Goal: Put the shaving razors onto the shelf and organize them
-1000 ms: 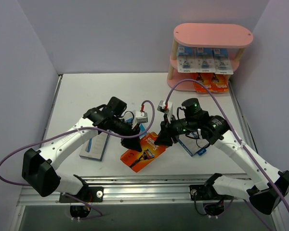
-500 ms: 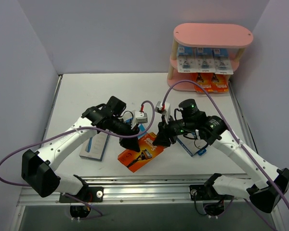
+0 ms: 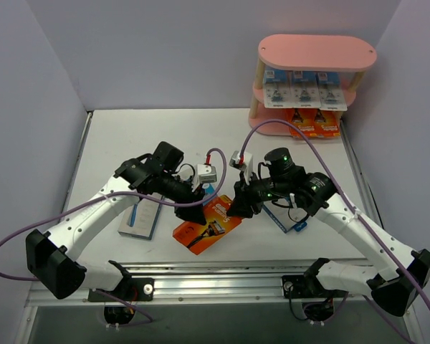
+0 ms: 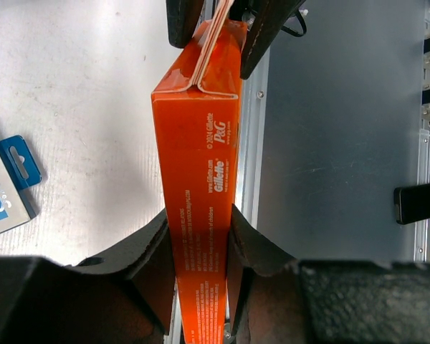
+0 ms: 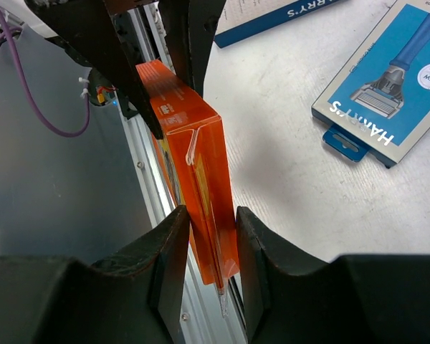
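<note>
The orange box [image 4: 197, 143] reads "Gillette", "P&G" and "©2024 Gillette" along its narrow side. It hangs in the air between the two arms, well above the front part of the table [image 3: 129, 136]. The left gripper [image 4: 198, 229] pinches it by a long side, with black fingers pressed flat on both broad faces. The right gripper [image 5: 213, 222] pinches one end the same way, so both tools are clamped on this one box.

In the right wrist view a blue box [image 5: 380, 93] lies flat on the table. It is printed "HARRY'S" with a pictured razor and a round "NEW" badge, and its hang tab points to the near side. A second box [image 5: 287, 14] at the top edge shows the same name only in part. From above, one blue-grey box [image 3: 142, 217] lies beside the left arm and another [image 3: 290, 218] lies under the right arm. A blue corner shows between the arms, but which box it belongs to is unclear.

The pink shelf [image 3: 317, 51] stands in the far right corner, close to the walls. Its middle board holds three white-blue cards [image 3: 299, 89] side by side, their print too small to read. Orange packs [image 3: 314, 122] sit on the bottom board — at least two. Bare white table stretches between the grippers and the shelf, and a metal rail [image 3: 222, 276] runs along the table's front edge.
</note>
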Available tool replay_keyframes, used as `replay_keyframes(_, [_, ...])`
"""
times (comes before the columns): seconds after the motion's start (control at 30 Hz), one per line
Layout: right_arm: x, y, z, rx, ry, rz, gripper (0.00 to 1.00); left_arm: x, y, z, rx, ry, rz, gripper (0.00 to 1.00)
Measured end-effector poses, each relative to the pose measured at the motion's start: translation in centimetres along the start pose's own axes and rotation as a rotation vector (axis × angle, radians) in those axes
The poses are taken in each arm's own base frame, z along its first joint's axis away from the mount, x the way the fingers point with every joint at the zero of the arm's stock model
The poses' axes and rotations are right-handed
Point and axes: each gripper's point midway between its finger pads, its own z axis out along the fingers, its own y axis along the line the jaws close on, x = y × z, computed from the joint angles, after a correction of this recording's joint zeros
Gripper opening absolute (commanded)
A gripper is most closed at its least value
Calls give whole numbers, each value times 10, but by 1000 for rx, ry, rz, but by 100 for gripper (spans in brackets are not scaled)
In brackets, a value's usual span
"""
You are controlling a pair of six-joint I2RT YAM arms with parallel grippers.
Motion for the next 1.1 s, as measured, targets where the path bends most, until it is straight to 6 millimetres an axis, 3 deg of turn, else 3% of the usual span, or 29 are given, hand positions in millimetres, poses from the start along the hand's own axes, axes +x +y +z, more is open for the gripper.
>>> replay_keyframes(0.37, [1, 6, 1, -38, 2, -7, 13, 0, -4, -3, -3, 15, -12, 2])
replay_keyframes(1.1, [-7, 12, 3, -62, -39, -51, 1, -12, -4, -22, -72, 89, 1, 2])
